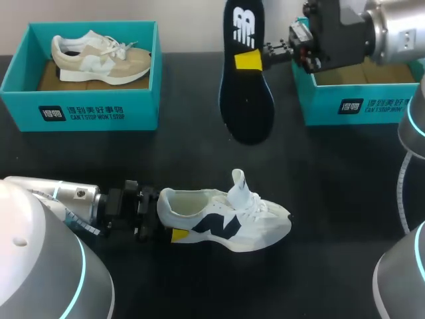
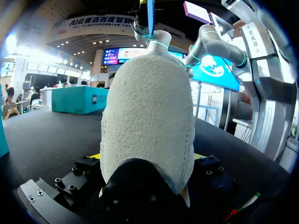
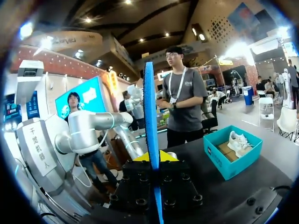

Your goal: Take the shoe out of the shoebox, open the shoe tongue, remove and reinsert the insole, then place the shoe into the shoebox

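A white shoe [image 1: 226, 222] with a navy side mark lies on its sole on the black table [image 1: 319, 173], tongue pulled up. My left gripper [image 1: 172, 216] is shut on its heel; in the left wrist view the grey heel [image 2: 149, 116] fills the space between the yellow fingertips [image 2: 95, 156]. A dark insole [image 1: 244, 100] hangs in the air above the table's far middle, toe end down, with my right gripper [image 1: 251, 61] shut on its edge. In the right wrist view the insole [image 3: 149, 116] stands edge-on between the fingers of the right gripper [image 3: 155, 158].
A teal shoebox [image 1: 80, 109] at the back left holds a beige shoe [image 1: 99, 60]. A second teal shoebox [image 1: 358, 106] stands at the back right, partly behind my right arm, its cardboard floor showing. Bare black table lies between the boxes and the white shoe.
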`<move>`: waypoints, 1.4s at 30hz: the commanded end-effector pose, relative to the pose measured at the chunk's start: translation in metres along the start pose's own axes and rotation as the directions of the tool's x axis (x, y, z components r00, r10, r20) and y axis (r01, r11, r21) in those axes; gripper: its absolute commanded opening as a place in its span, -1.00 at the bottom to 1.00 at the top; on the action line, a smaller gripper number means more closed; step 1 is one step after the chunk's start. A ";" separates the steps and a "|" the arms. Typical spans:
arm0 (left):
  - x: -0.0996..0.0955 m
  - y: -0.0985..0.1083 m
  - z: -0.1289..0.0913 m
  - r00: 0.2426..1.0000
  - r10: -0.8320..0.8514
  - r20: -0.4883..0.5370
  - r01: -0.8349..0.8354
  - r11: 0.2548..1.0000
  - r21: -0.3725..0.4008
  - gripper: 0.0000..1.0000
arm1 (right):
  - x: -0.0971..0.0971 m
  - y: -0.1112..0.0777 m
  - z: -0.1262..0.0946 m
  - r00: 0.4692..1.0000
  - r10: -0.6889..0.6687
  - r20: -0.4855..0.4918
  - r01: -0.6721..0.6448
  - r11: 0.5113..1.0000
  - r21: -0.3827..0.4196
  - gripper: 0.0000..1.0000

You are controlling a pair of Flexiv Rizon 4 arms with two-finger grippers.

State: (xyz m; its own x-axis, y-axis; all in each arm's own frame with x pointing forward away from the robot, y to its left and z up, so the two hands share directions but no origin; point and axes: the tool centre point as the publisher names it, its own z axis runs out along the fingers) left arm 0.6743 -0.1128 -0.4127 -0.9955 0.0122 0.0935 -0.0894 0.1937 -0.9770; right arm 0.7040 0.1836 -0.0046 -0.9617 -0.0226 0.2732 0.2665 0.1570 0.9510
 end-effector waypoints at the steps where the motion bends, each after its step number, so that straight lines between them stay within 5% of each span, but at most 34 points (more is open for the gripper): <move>1: -0.001 0.002 -0.001 1.000 0.000 0.002 0.000 1.000 0.000 -1.00 | 0.025 -0.010 -0.025 0.999 0.022 0.039 -0.022 1.000 0.008 -1.00; 6: -0.001 0.002 -0.001 1.000 0.000 0.002 0.000 1.000 0.000 -1.00 | 0.049 -0.024 -0.035 0.994 0.093 0.049 -0.095 0.995 0.027 -1.00; 19: -0.001 0.002 -0.001 1.000 0.000 0.002 0.000 1.000 0.000 -1.00 | 0.049 -0.024 -0.035 0.994 0.093 0.049 -0.095 0.995 0.027 -1.00; 34: -0.001 0.002 -0.001 1.000 0.000 0.002 0.000 1.000 0.000 -1.00 | 0.080 -0.075 -0.031 0.964 0.264 0.019 -0.262 0.963 -0.069 -1.00; 42: -0.001 0.002 -0.001 1.000 0.000 0.002 0.000 1.000 0.000 -1.00 | 0.095 -0.070 -0.033 0.961 0.273 0.045 -0.270 0.961 -0.061 -1.00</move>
State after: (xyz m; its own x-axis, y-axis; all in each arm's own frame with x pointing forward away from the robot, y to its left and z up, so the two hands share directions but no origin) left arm 0.6742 -0.1128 -0.4127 -0.9955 0.0123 0.0936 -0.0894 0.1936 -0.9770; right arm 0.6089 0.1430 -0.0442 -0.8540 0.0363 0.5191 0.5198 0.1057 0.8477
